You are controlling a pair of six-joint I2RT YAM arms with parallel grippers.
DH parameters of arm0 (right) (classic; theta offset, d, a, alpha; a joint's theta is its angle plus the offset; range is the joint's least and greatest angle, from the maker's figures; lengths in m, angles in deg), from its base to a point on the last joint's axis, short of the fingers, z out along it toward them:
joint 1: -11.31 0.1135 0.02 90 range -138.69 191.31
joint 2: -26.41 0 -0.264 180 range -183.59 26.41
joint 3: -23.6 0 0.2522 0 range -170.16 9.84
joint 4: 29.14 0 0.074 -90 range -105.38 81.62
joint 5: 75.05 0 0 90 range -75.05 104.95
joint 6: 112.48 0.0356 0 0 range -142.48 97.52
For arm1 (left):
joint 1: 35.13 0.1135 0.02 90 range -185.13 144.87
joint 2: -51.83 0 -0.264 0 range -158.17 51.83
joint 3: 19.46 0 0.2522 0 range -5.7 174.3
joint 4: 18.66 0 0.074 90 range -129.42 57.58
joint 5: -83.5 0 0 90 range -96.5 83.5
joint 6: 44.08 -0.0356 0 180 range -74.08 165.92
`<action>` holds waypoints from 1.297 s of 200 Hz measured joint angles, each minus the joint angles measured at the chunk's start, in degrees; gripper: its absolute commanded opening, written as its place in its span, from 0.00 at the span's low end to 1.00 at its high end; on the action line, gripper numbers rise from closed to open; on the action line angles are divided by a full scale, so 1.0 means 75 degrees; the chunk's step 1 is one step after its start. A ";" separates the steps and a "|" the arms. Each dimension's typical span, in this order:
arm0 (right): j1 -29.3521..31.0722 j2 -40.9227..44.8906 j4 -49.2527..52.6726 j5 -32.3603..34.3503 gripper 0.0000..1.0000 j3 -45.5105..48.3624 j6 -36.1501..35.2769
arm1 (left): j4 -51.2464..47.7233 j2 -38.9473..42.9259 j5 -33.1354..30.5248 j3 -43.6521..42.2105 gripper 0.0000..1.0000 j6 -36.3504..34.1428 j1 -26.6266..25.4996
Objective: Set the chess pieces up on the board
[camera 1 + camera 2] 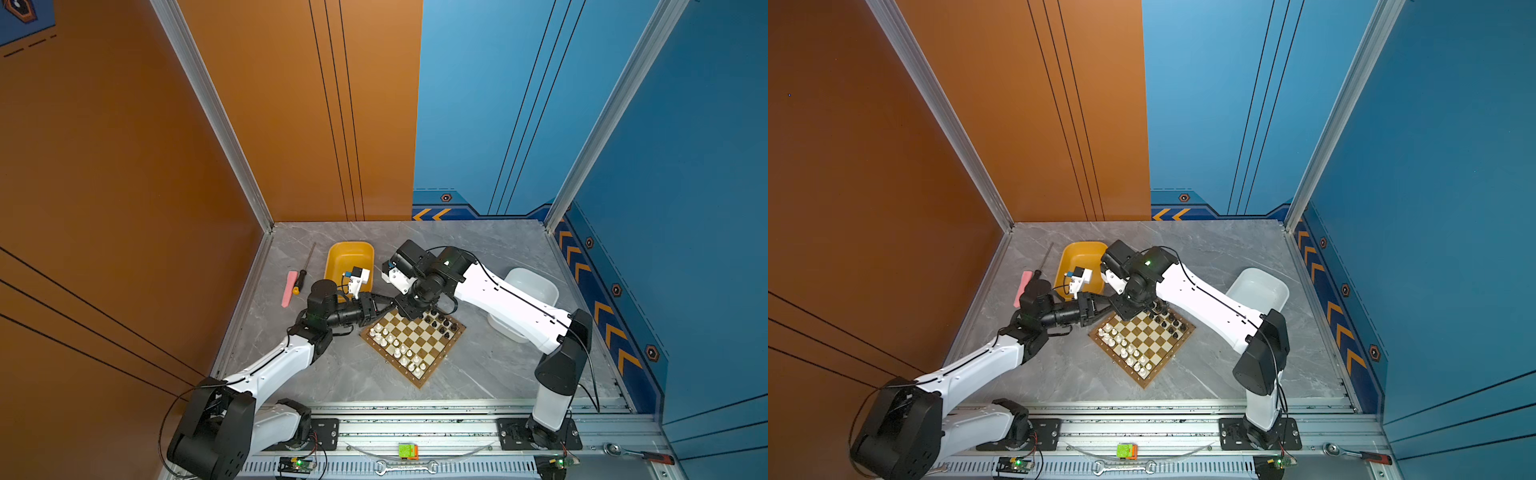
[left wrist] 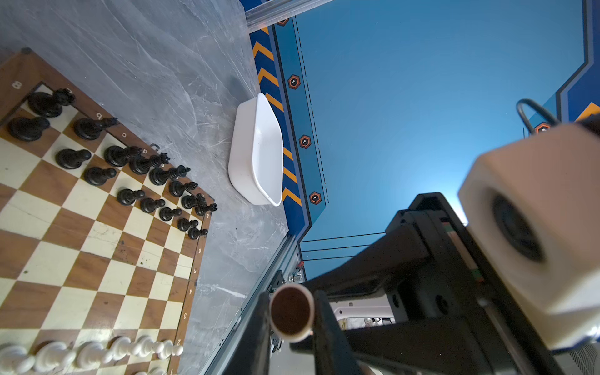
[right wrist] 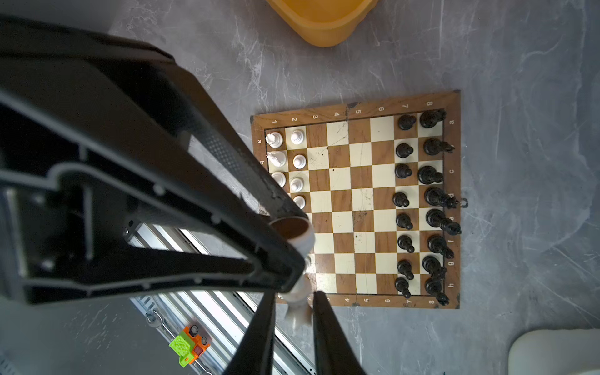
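The left gripper (image 2: 291, 293) is closed on a white piece (image 2: 292, 313). Its fingers press both sides just above the piece's round base, which is covered in brown felt and faces back along the gripper. The right gripper (image 3: 294, 293) meets it tip to tip, with a finger on either side of the piece's slim cream head (blurred, so I cannot tell whether they touch it). Both hover over the corner of the board (image 1: 428, 345) that points to the tabletop's far edge.

The board lies corner-on near the tabletop's middle. It has cream and dark brown checks and a brown border with white numbers and letters. Black pieces (image 1: 440, 324) stand upright in two full rows along its far-right side. White pieces (image 1: 397, 345) stand in two rows along the near-left side, and the four rows between are bare.

A yellow tray (image 1: 349, 257) sits just beyond the grippers, and a white tray (image 1: 536, 286) lies near the right edge. Bare tabletop (image 1: 353, 382) runs from the board to the front edge.
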 measured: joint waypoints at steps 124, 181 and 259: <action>-0.1553 0.2282 -0.2017 -0.1682 0.53 0.2873 0.0944 | 0.0015 -0.0085 0.0038 0.0396 0.06 0.0000 0.0306; -0.2742 0.3034 -0.5490 -0.3637 0.45 0.4972 0.3477 | 0.0469 -0.0291 -0.0026 0.0434 0.06 0.0300 0.0353; -0.2669 0.3174 -0.8218 -0.4322 0.40 0.5709 0.5112 | 0.3314 -0.1851 -0.0367 0.0726 0.03 0.1874 0.0146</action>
